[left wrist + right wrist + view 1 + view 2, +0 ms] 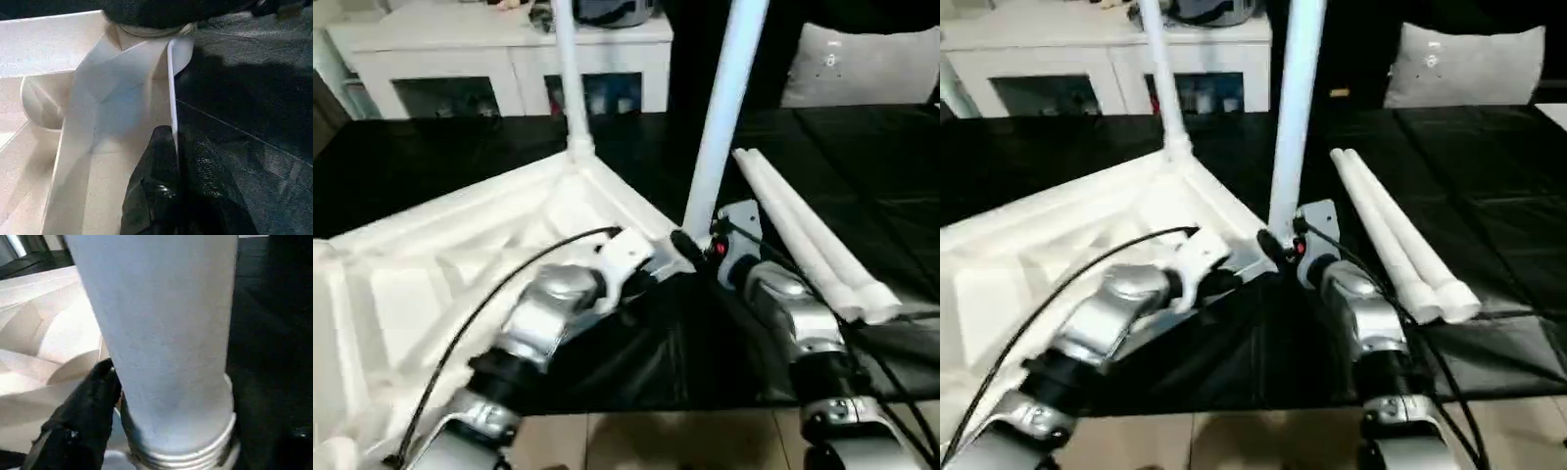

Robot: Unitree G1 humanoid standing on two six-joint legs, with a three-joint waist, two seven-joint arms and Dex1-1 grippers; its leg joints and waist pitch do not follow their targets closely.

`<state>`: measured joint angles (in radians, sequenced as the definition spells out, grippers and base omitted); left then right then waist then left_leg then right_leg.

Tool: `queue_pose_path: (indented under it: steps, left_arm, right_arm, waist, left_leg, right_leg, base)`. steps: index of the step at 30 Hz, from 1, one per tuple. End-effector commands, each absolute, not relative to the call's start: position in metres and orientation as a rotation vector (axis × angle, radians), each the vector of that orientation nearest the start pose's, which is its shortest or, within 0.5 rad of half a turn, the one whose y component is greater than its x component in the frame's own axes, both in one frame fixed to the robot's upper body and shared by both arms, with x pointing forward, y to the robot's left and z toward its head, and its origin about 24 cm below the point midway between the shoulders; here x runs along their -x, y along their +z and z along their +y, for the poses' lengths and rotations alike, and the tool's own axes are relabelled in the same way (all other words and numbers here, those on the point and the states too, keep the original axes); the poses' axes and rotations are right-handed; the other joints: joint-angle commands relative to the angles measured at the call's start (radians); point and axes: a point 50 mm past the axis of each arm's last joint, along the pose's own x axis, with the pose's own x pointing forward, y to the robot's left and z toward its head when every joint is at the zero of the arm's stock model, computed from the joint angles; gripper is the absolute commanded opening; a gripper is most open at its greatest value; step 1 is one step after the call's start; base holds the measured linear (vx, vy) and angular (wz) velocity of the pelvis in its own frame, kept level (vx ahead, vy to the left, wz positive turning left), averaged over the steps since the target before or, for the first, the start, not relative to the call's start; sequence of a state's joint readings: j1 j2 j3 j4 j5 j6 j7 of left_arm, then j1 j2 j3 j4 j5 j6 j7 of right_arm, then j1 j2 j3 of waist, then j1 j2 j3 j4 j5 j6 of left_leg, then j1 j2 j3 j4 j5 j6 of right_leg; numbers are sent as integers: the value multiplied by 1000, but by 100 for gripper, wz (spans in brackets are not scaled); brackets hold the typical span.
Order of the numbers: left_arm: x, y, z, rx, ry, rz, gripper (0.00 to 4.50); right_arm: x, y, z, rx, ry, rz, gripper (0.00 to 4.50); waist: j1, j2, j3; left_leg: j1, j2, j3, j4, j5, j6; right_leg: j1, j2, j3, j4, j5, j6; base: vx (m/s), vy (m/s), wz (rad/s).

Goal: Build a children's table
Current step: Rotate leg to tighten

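Your white table top [440, 284] lies upside down, ribbed underside up, on the dark surface [862, 176], filling its near left part with one corner pointing toward the middle. One leg [570, 78] stands upright in the socket at the top's far corner. A second leg [717, 127] stands nearly upright, leaning slightly, at the corner nearest the surface's middle; the right wrist view shows its threaded lower end close up beside the white rim. Your right gripper [1283, 247] is at the base of this leg with its jaws spread around the tube, one black finger [83, 416] lying against the leg's side; whether it presses firmly, you cannot tell. Your left gripper [178, 193] has its jaws clenched on the thin upright wall of the top's rim, just beside that same corner socket. Two more legs [813, 240] lie side by side, touching, on the surface to the right of the top, running from the far middle toward the near right edge. Beyond the far edge stand a white cabinet [499, 59] with dark glass doors and a grey cushion [862, 69].
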<state>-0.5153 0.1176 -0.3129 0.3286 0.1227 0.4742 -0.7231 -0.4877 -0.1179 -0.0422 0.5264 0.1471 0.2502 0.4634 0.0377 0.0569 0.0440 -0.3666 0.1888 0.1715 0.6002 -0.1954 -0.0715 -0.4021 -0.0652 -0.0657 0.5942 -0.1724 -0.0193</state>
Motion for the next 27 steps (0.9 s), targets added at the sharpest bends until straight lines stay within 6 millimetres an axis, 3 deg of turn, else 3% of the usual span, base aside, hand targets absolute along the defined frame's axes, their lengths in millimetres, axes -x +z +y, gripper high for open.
queue_pose_path:
  steps: [1,5,7,9,14,19,27]
  left_arm:
    - [-310,67,42,-366,-1046,346,0]
    - [-311,64,55,-412,-1062,349,0]
    - [-311,63,57,-415,-1066,351,0]
    - [-310,59,68,-453,-1103,364,0]
    - [-307,49,86,-521,-1180,391,0]
    - [-303,46,94,-567,-1268,391,0]
    - [-300,44,104,-627,-1390,411,0]
  right_arm:
    - [-322,28,-119,-129,598,334,377]
    - [-318,34,-144,-84,628,277,412]
    - [-318,35,-147,-76,634,272,423]
    - [-314,43,-163,-34,692,239,447]
    - [-311,62,-190,61,778,197,447]
    - [-305,68,-197,110,901,213,447]
    - [-292,70,-202,189,1114,293,447]
  waist:
    - [5,-4,-65]
    - [9,-4,-64]
    - [13,-5,-61]
    - [15,-6,-60]
    - [19,-5,-61]
    - [21,-4,-64]
    - [28,-8,-61]
  left_leg:
    - [0,32,-11,-68,-139,83]
    - [2,33,-10,-68,-160,88]
    - [1,33,-10,-70,-184,86]
    - [2,33,-11,-71,-193,85]
    - [1,33,-10,-69,-179,89]
    - [-1,34,-10,-65,-157,107]
    - [2,37,-9,-66,-174,106]
  right_leg:
    - [55,-69,40,-70,-168,-216]
    - [56,-70,39,-73,-186,-219]
    - [56,-71,40,-78,-229,-204]
    - [57,-70,38,-80,-256,-194]
    - [56,-70,38,-78,-252,-192]
    - [58,-69,38,-71,-200,-213]
    - [56,-71,37,-73,-250,-214]
  base:
    - [0,0,0]
    - [0,0,0]
    - [0,0,0]
    - [0,0,0]
    - [0,0,0]
    - [0,0,0]
    - [0,0,0]
